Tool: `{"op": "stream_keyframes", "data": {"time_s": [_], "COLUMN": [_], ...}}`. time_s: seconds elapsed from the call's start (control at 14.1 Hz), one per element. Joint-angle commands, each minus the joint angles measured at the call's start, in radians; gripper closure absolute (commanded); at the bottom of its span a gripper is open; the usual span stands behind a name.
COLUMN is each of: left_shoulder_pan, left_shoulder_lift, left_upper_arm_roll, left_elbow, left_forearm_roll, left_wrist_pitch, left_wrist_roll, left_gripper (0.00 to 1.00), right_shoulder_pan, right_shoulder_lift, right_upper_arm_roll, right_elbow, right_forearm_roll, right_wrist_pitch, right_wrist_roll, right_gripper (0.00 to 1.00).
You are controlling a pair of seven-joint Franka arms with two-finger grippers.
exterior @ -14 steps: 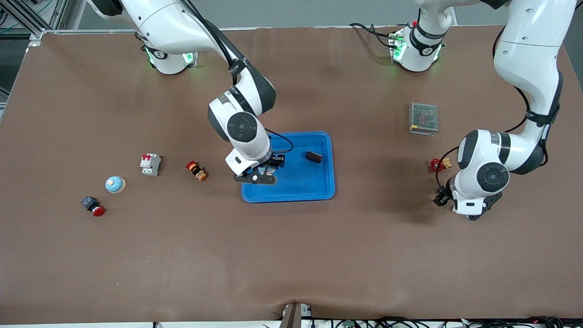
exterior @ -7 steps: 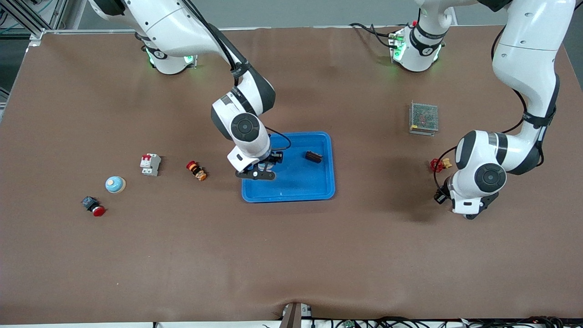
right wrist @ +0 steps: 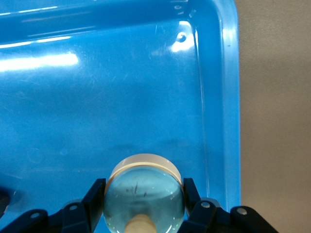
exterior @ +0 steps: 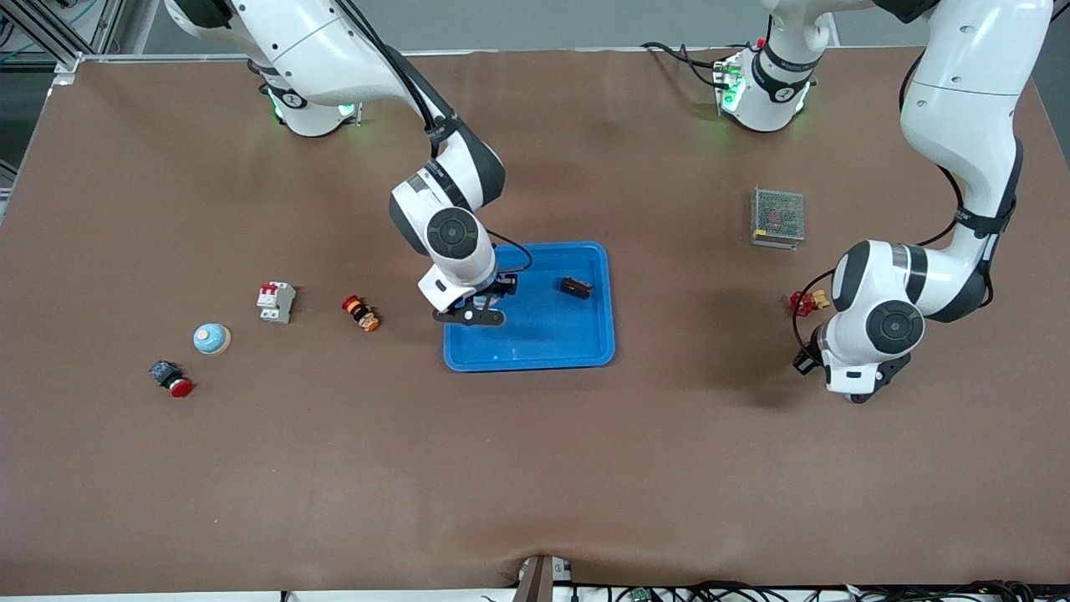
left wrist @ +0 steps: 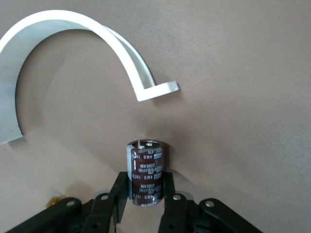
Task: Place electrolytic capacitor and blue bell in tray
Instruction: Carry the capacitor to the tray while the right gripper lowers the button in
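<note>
My right gripper [right wrist: 144, 188] is shut on a blue bell [right wrist: 144, 194] with a cream rim and knob. It holds the bell just over the bright-blue tray [exterior: 543, 344], at the tray's end toward the right arm [exterior: 478, 306]. My left gripper [left wrist: 145, 188] is shut on the electrolytic capacitor [left wrist: 145, 170], a dark brown cylinder with white print, low over the brown table at the left arm's end. The front view hides that gripper under its wrist [exterior: 869, 334]. A second blue bell [exterior: 211, 339] sits on the table toward the right arm's end.
A small dark part [exterior: 575, 288] lies in the tray. On the table are a mesh box [exterior: 778, 216], a red-yellow connector [exterior: 807, 301], a white breaker [exterior: 275, 301], a red-orange button [exterior: 360, 313] and a red push button [exterior: 171, 379]. A white curved strip [left wrist: 73, 24] lies by the capacitor.
The left gripper has shut on the capacitor, and its wrist has shifted slightly toward the tray. The right gripper has edged toward the robots' bases over the tray with the bell.
</note>
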Motion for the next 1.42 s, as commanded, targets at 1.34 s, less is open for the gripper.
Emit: {"op": "stream_keyframes", "data": {"time_s": [1.34], "left_shoulder_pan": [-0.354], "left_shoulder_lift": [0.006], "left_upper_arm_roll": [-0.019], "left_elbow": [0.298], "left_forearm_roll": [-0.026], "left_wrist_pitch": [-0.268], "left_wrist_roll": [-0.373], "left_gripper": [1.00], "right_shoulder_pan": [0.039], "right_shoulder_lift": [0.029], "right_upper_arm_roll": [-0.007], "right_elbow": [-0.042], "right_forearm_roll": [-0.009], "right_wrist_pitch": [0.100], "right_wrist_roll": [0.013], "right_gripper": [0.55]}}
